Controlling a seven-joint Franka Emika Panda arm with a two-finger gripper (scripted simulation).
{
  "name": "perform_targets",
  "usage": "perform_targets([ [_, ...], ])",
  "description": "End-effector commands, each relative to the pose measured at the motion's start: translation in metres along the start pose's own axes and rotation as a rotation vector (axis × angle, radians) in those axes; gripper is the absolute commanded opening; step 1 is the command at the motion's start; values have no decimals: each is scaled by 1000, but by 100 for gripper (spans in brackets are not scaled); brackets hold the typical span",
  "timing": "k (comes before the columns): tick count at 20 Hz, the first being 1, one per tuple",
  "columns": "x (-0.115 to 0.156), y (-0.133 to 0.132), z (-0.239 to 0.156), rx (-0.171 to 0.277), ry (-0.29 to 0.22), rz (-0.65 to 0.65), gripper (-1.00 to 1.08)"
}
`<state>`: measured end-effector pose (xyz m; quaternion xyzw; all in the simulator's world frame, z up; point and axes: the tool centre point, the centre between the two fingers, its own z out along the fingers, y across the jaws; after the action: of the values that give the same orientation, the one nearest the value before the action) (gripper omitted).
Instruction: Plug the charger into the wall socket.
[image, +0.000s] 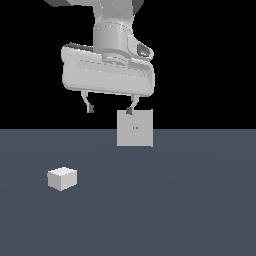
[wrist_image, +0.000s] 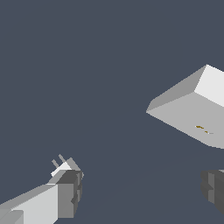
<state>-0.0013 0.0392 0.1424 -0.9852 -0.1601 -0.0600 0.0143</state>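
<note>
The charger is a small white-grey block lying on the dark floor at the exterior view's left. The wall socket is a light-grey upright square panel with two tiny orange-dark dots at its centre, farther back and to the right of the charger. My gripper hangs open and empty well above the floor, its one finger in front of the socket's top corner. In the wrist view the socket shows as a grey slab. The charger peeks out behind one finger, two prongs showing. The gripper holds nothing.
The dark grey-blue floor spreads flat around both objects. The background above the horizon is black.
</note>
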Motion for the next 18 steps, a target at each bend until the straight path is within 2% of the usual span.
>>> perform_targets([
  [1, -3, -11, 8, 12, 14, -69, 100],
  [18, -33, -73, 54, 88, 95, -500, 100],
])
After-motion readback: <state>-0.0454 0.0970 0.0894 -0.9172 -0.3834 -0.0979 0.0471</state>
